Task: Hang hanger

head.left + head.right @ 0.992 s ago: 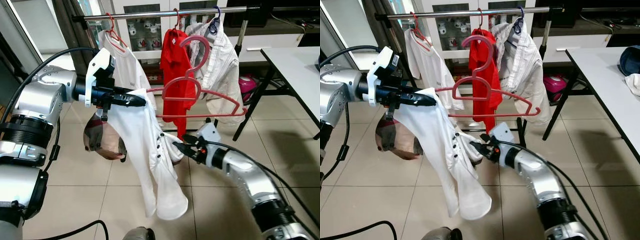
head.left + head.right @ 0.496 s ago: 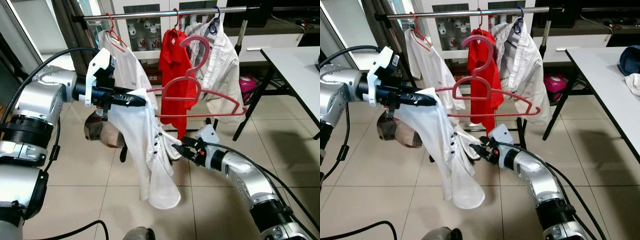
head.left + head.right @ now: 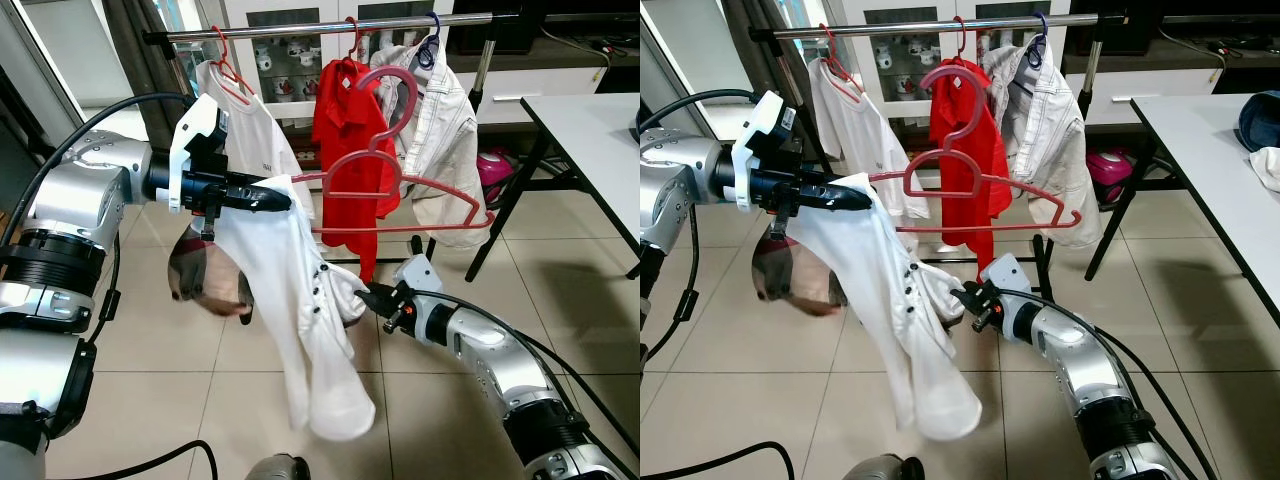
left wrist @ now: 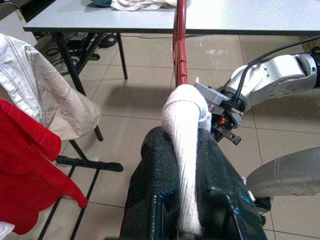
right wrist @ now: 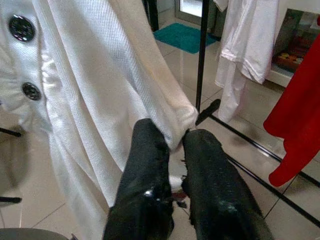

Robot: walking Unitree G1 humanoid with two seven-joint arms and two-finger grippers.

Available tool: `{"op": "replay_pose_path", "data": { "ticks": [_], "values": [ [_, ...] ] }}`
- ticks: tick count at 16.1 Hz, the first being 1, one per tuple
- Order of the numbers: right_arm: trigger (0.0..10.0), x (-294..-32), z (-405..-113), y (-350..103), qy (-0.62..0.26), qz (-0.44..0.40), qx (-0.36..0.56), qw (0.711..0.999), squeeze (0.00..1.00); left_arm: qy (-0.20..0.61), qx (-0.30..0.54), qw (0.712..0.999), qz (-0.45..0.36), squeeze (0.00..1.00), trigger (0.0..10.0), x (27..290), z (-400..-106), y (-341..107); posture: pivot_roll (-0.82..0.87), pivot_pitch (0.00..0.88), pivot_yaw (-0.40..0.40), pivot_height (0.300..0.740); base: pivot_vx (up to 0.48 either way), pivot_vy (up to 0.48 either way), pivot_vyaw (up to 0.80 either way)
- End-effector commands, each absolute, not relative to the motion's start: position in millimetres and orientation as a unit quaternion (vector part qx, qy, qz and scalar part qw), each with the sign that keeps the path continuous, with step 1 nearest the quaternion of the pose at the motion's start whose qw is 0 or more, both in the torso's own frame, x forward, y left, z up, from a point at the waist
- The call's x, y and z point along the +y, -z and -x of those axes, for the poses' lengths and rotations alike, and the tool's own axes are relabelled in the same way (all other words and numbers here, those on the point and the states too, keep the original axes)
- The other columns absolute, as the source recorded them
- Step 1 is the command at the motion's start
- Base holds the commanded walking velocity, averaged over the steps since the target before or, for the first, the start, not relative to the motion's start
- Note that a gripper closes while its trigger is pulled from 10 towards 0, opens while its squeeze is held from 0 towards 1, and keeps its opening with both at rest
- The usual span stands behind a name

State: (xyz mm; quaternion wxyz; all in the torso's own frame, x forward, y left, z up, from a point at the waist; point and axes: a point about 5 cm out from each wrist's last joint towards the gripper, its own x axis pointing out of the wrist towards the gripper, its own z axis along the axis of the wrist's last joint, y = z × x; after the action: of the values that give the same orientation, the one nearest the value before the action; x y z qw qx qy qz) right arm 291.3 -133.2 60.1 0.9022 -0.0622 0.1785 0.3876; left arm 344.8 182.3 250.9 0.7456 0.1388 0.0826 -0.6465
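Observation:
A pink plastic hanger [image 3: 400, 186] hangs in the air in front of the clothes rail [image 3: 330, 27], its hook [image 3: 398, 84] below the bar. A white buttoned shirt [image 3: 300, 300] is draped over the hanger's left end and trails down toward the floor. My left gripper [image 3: 280, 198] is shut on that end, with the white cloth [image 4: 181, 150] wrapped over the pink hanger arm [image 4: 179, 40] between its fingers. My right gripper [image 3: 375, 300] is lower, at the shirt's right edge. Its fingers [image 5: 150, 150] pinch a fold of the white fabric [image 5: 170, 120].
On the rail hang a white tee [image 3: 245, 130], a red shirt [image 3: 345, 130] and a cream jacket [image 3: 440, 130]. A grey table [image 3: 590, 130] stands at the right. A blurred brown round shape [image 3: 205, 285] sits low behind the shirt. The floor is tiled.
The shirt's lower part swung up and has dropped back down. My right gripper shifted slightly right with the fabric. The brown shape behind the shirt has moved about.

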Motion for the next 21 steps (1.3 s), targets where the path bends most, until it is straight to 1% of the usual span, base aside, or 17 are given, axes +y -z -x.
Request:
{"op": "replay_pose_path", "data": {
  "ticks": [1, 16, 19, 21],
  "values": [
    [0.0, -130, -296, -64, -0.388, 0.064, 0.169, 0.904, 0.00, 0.642, 0.064, 0.749, -0.148, 0.00, 0.0, 185, -345, -263, 0.03, 0.000, 0.144, 0.740, 0.000, 0.000, 0.00],
    [0.0, -134, -298, -66, -0.381, 0.037, 0.157, 0.911, 0.00, 0.635, 0.064, 0.756, -0.143, 0.00, 0.0, 188, -344, -261, 0.03, 0.000, 0.141, 0.740, 0.000, 0.000, 0.00],
    [0.0, -137, -301, -68, -0.368, 0.035, 0.151, 0.917, 0.00, 0.629, 0.062, 0.761, -0.145, 0.00, 0.0, 190, -345, -261, 0.03, 0.000, 0.140, 0.740, 0.000, 0.000, 0.00],
    [0.0, -146, -303, -68, -0.334, 0.038, 0.157, 0.929, 0.00, 0.611, 0.055, 0.775, -0.154, 0.00, 0.0, 194, -346, -260, 0.03, 0.000, 0.141, 0.740, 0.000, 0.000, 0.00]
  ]
}}
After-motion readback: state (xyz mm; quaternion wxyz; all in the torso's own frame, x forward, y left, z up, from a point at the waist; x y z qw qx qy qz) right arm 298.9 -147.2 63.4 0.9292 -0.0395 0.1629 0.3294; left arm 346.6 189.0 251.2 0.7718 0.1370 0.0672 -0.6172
